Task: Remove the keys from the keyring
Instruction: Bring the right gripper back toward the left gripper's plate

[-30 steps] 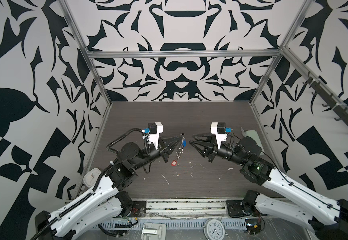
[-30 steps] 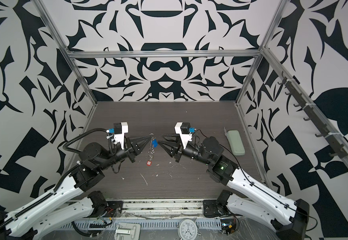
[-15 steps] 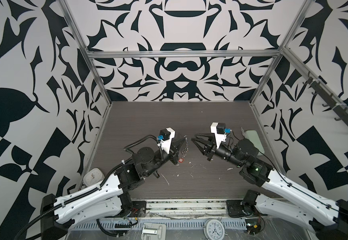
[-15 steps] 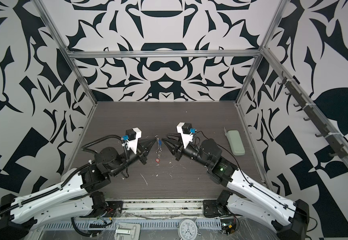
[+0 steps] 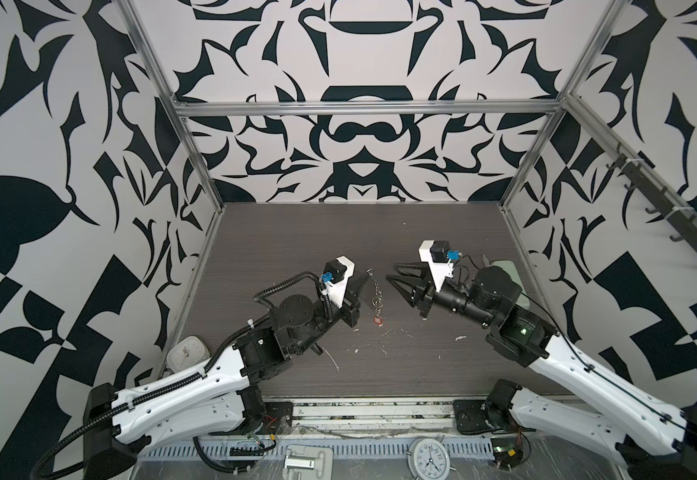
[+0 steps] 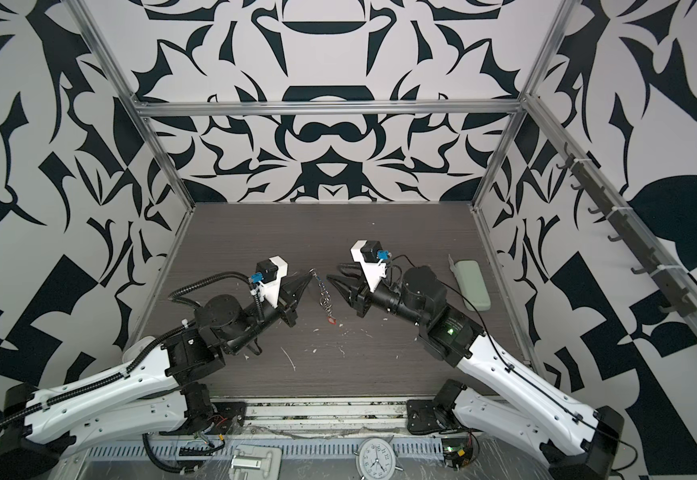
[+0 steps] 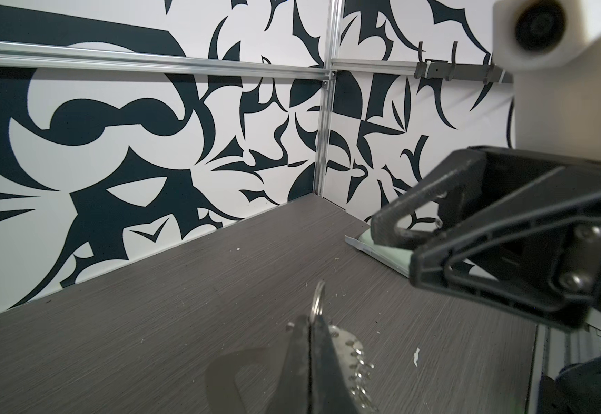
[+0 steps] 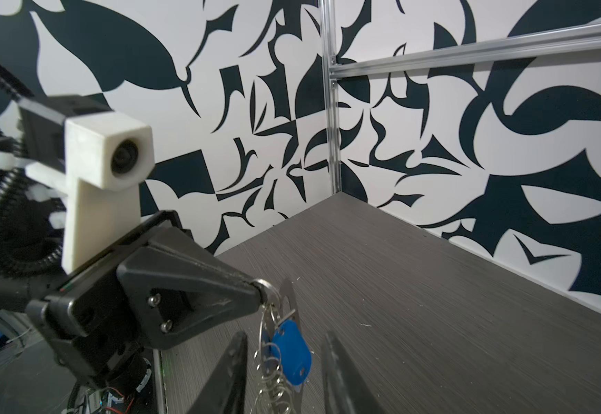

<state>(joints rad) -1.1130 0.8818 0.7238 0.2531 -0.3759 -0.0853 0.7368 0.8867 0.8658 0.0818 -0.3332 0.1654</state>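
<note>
My left gripper [image 5: 366,274] is shut on the top ring of the keyring [image 5: 376,293], and the chain of silver rings hangs down from its tip. In both top views a key with a red tag [image 6: 332,320] sits at the chain's lower end. The right wrist view shows a key with a blue tag [image 8: 292,353] among the rings, just below the left gripper's tip [image 8: 256,286]. My right gripper [image 5: 391,271] is open and points at the chain from the right, a little apart from it. Seen from its wrist, its two fingers [image 8: 236,362] flank the blue tag without touching.
A pale-green oblong case [image 6: 472,284] lies by the right wall, partly behind my right arm. White specks [image 5: 332,361] litter the dark table. A small white clock [image 5: 186,351] sits at the table's left edge, and a round clock [image 5: 430,455] lies in front.
My left arm's wrist and elbow have swung to the right while its fingertips stayed almost in place on the keyring. The chain has swung a little. The right gripper has hardly moved.
</note>
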